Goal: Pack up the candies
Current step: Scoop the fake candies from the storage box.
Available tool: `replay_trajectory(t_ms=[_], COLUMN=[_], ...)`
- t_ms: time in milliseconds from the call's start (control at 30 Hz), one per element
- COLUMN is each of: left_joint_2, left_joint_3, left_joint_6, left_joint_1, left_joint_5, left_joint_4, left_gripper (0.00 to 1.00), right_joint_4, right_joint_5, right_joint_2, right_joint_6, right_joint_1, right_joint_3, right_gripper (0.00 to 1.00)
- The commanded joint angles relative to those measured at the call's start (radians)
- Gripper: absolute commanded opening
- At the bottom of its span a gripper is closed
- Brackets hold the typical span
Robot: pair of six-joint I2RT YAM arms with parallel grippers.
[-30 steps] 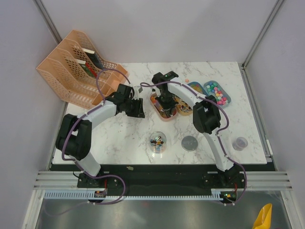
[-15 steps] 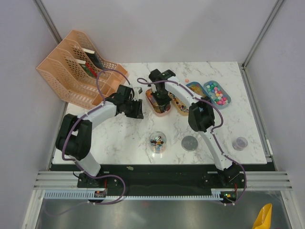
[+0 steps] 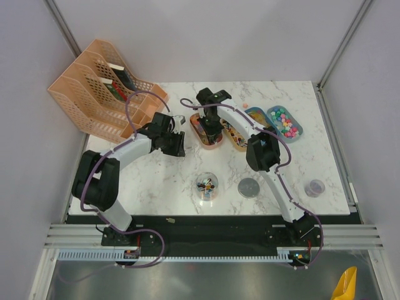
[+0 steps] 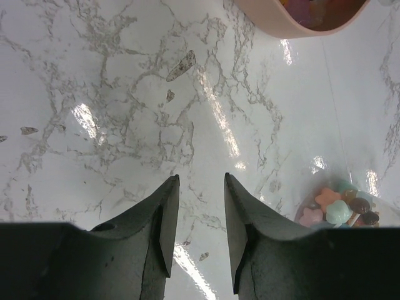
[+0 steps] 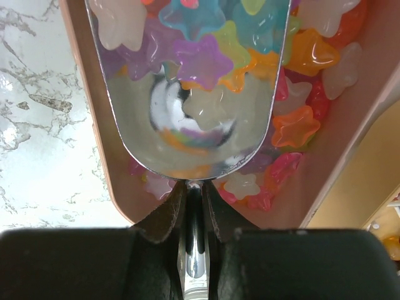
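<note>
White marble bench stretches under me between pale walls. My right fingers are clenched on the thin handle of a metal scoop, whose bowl lies inside the pink tray at the far middle of the bench. Star-shaped candies in purple, blue, orange and white fill the bowl's far end and crowd the tray around it. My left fingers stand parted with nothing between them, hanging over bare marble just left of that tray. Near the front edge a clear jar holds more candies, and a grey lid lies beside it.
</note>
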Motion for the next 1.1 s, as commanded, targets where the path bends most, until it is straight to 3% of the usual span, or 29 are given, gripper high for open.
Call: replay_trajectory(t_ms=[0,100,233,267,700,1067], left_joint_2=[-0.046,-0.048,-0.055,-0.057,-0.014,0.026], left_joint_3=[-0.002,0.006,0.011,0.006,0.043,0.063], left_joint_6=[0.052,0.062,0.078,0.081,0.104,0.162], left_joint_1=[0.009,0.013,0.018,0.018,0.018,0.027], left_joint_5=[-0.018,-0.021,-0.027,-0.029,-0.033,-0.065], left_joint_4=[0.004,-0.010,-0.028,-0.034,-0.083,-0.099], left_gripper=[0.42,0.42,0.41,0.41,0.41,0.41], right_joint_4=[0.047,0.115,0.504,0.530,0.827,1.152], right_joint_5=[0.002,0.008,0.010,0.002,0.056,0.070], right_joint_2=[0.048,0.013,-0.267,-0.290,-0.370,-0.619], right_joint_6=[-0.024,-0.033,-0.045,-0.048,-0.007,-0.025], right_joint_1=[-0.003,-0.011,-0.014,-0.014,-0.025,-0.026], right_joint_3=[0.035,-0.043,-0.548,-0.589,-0.793,-1.152], right_gripper=[0.00,0.00,0.00,0.00,0.00,0.00])
